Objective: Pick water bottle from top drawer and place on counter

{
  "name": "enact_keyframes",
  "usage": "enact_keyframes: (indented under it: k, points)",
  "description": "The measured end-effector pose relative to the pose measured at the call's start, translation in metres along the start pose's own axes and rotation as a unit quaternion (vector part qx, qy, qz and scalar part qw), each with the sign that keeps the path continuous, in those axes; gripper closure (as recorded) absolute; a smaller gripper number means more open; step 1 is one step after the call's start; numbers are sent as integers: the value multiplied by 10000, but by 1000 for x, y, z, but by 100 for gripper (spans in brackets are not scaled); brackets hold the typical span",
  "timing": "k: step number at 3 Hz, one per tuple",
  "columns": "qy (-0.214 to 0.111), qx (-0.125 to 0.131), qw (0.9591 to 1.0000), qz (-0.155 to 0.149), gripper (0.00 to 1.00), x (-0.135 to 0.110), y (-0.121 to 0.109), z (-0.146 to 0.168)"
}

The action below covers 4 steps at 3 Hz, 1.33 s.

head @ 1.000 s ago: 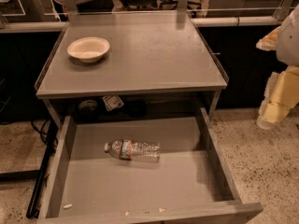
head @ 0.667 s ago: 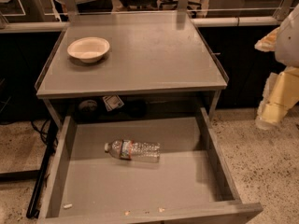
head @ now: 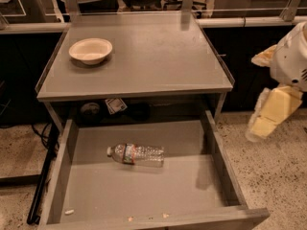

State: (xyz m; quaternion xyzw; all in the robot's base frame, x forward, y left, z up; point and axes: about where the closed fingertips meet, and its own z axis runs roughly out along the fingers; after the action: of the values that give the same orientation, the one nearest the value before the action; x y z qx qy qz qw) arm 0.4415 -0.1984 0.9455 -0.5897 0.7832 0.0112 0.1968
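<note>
Clear ribbed plastic water bottle lies flat mid-floor in the gray box drawer, walls well apart. The cream tool hangs right of the flat gray table; cannot tell its state.

Shallow round cream bowl sits upright. Lower down in the shadow there's a small white printed tag beside a dark round knob. Speckled stone floor all around, and a slanted black bar at left.

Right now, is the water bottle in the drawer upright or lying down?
Lying on its side: the water bottle rests lengthwise on the top drawer floor, cap pointing left. The gripper hangs right of the drawer.
</note>
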Motion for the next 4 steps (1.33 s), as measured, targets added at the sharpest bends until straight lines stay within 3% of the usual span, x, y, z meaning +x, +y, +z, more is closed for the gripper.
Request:
enact_keyframes:
  k: [1, 2, 3, 4]
  points:
    - [-551, 113, 9982, 220, 0, -18, 18, 38]
    - [-833, -70, 9960, 308, 0, -36, 43, 71]
    - [-864, -31, 9959, 268, 0, -38, 48, 69]
    - [-716, -74, 9974, 48, 0, -54, 68, 90]
